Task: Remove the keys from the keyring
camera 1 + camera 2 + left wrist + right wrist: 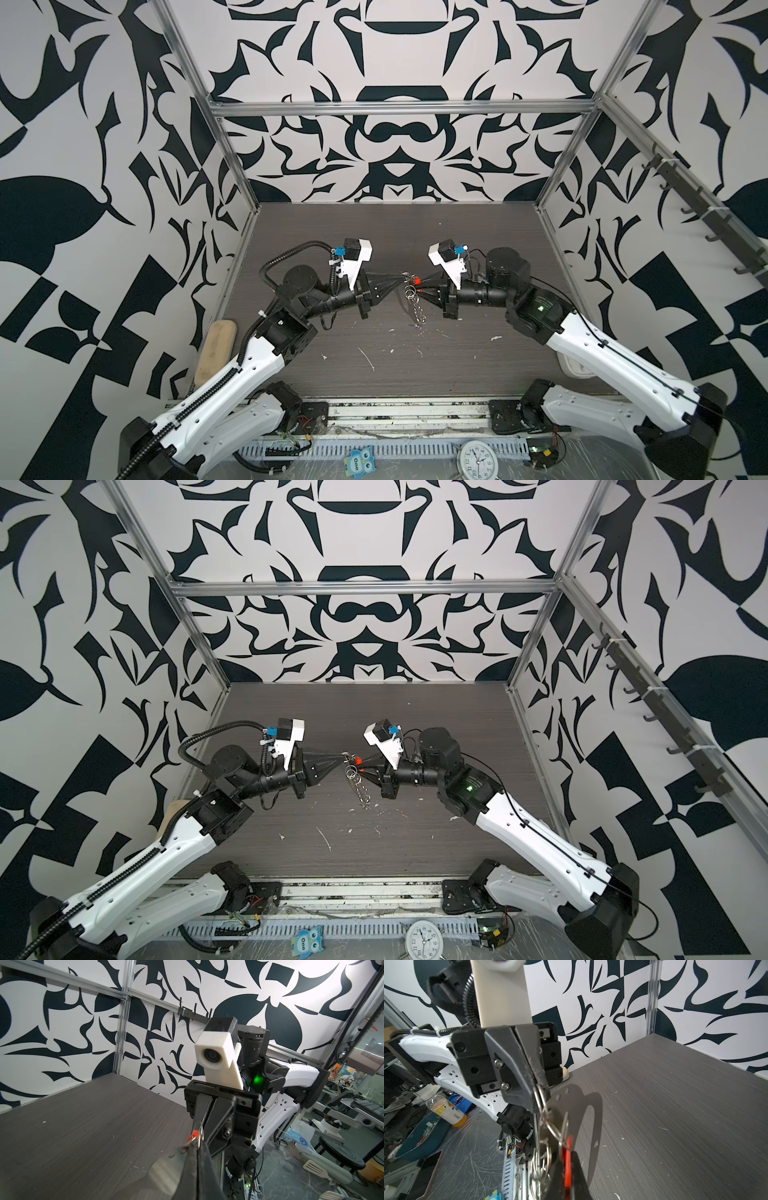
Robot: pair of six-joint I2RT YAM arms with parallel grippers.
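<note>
Both grippers meet in mid-air above the dark table (374, 232). The keyring (593, 1126) is a string of linked silver rings; in both top views it hangs down between the grippers. My left gripper (401, 277) is shut on one ring at the string's top, and a flat metal piece lies against its fingers in the left wrist view. Of the keys, a red tag (569, 1139) shows, clamped between the shut fingers of my right gripper (568, 1153). In a top view that tag (356, 757) sits at the right gripper's tip (362, 766).
White scraps (368, 357) dot the table's front half. A beige pad (216, 351) leans at the left wall. A rack of hooks (702, 208) runs along the right wall. An owl toy (359, 461) and a clock (477, 459) lie beyond the front rail.
</note>
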